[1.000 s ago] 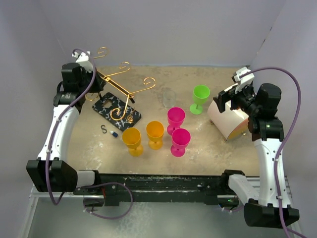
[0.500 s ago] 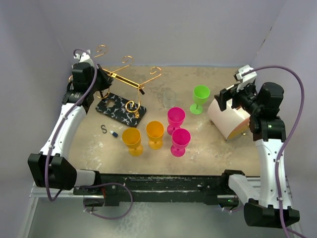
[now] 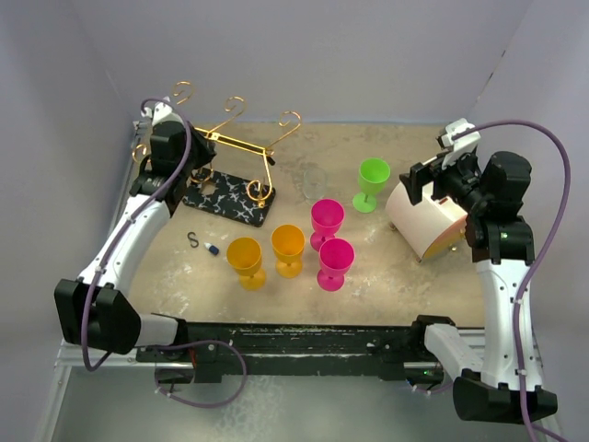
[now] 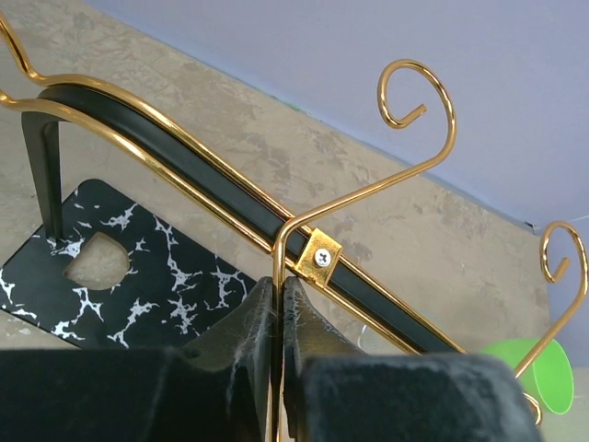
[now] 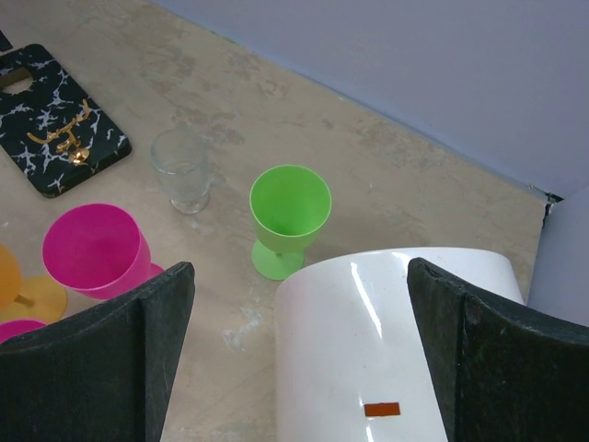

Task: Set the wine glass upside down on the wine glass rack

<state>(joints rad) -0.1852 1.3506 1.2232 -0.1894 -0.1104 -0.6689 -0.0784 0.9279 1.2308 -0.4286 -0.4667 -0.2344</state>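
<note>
At the far-left back of the table stands the wine glass rack (image 3: 233,144) (image 4: 184,170). Its gold wire arms end in spiral curls, and its black marbled base (image 3: 225,196) (image 4: 175,285) (image 5: 55,138) lies below them. The arms and their dark crossbar slant across the top view. Whether the base sits flat on the table, I cannot tell.

The left gripper (image 3: 195,164) (image 4: 278,296) has its two dark fingers pressed together on one thin gold wire of the rack. It grips just below the small brass clamp with a screw, as the left wrist view shows.

No glass hangs on the rack. Just beside the base, to its right, a small clear glass (image 3: 314,180) (image 5: 181,168) stands upright. Further right is a green goblet (image 3: 373,182) (image 5: 289,216), also upright. Nearer the arms' bases are two pink goblets (image 3: 327,221) (image 3: 336,262) and two orange goblets (image 3: 288,249) (image 3: 246,261), all mouth up and close together. Near the base's front corner lie a small S-shaped hook (image 3: 192,239) and a tiny blue item (image 3: 213,249).

On the right side, the right gripper (image 3: 431,184) (image 5: 299,276) hangs with its fingers spread as wide as they go. It is above a white cylinder (image 3: 423,221) (image 5: 396,350) lying on its side. Its left finger is clear of the cylinder, and it grips nothing.
</note>
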